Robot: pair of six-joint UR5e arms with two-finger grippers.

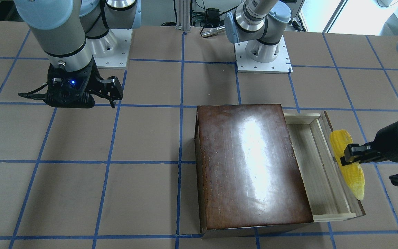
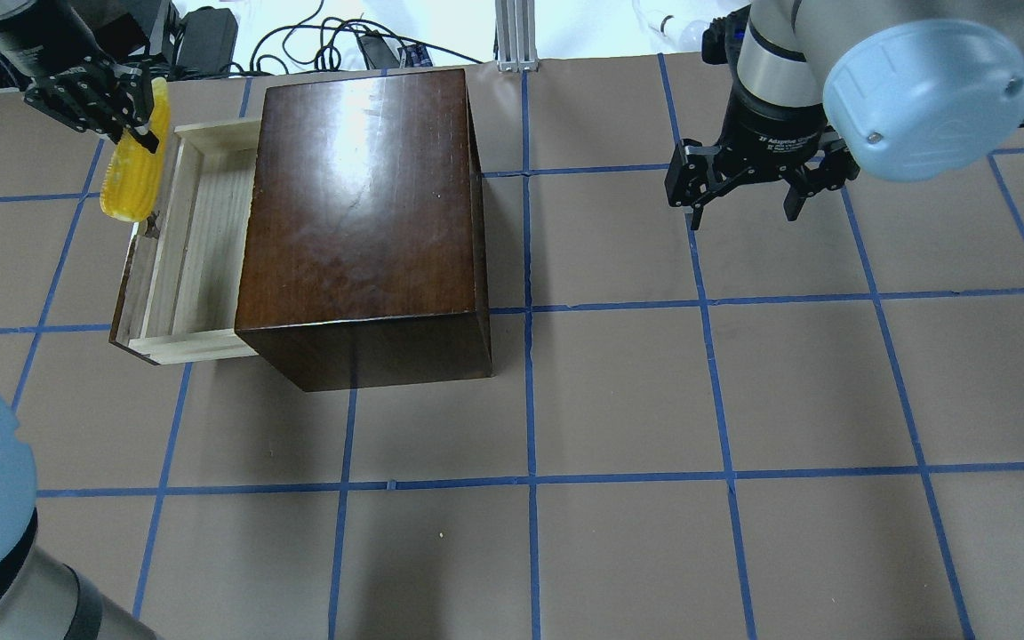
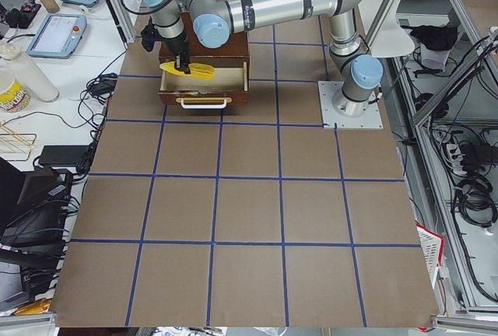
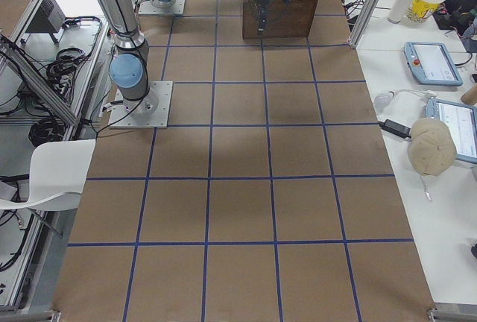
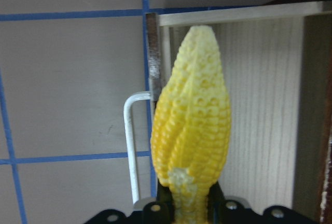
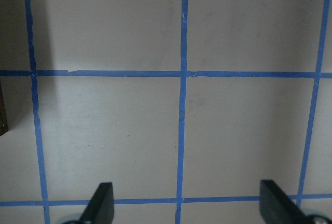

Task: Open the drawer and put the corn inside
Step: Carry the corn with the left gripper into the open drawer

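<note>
Left end effector [image 1: 347, 154] clamps corn [image 1: 355, 178], straddling front panel [image 5: 152, 53] of drawer [image 1: 309, 162] beneath; releasing now risks rollout onto desk [image 1: 150, 138].

**Where our six cameras sit**

We look down from behind the robot [image 1: 261, 34] and from across the table [image 1: 81, 193]; both views share the drawer [image 1: 318, 166]. Two distant cameras watch from the table's left and right ends; wrist cameras hover close.
</note>
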